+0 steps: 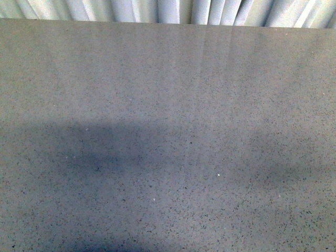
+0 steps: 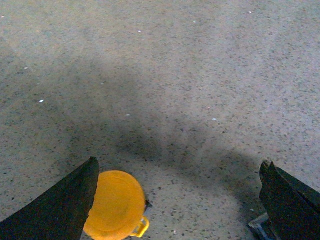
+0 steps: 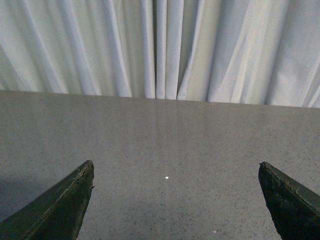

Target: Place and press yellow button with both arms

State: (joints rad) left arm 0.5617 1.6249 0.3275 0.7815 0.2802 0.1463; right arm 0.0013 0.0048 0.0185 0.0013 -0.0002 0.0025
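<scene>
Front view first: a grey speckled tabletop (image 1: pixel 168 105) runs out to its far edge, where a pale pleated curtain (image 1: pixel 157 10) hangs behind it. A broad soft shadow (image 1: pixel 94 152) lies across the near left part of the surface.

Over to the left wrist camera, and there's the yellow button (image 2: pixel 115 202)! Its domed orange-yellow cap faces up at the lens, with a small yellow loop sticking out at its rim. It's down on the tabletop, right against one black finger (image 2: pixel 60 205) of the left gripper (image 2: pixel 178 162), and that finger covers the cap's edge, so I can't tell whether they actually touch. The jaws stand wide apart and nothing is clamped; the opposite finger is well clear of the button. No table edge shows in this view, so I can't place the button on the surface.

Right wrist camera: the right gripper (image 3: pixel 176 164) is spread wide too, holding nothing, looking across bare tabletop toward the far edge and the curtain.
</scene>
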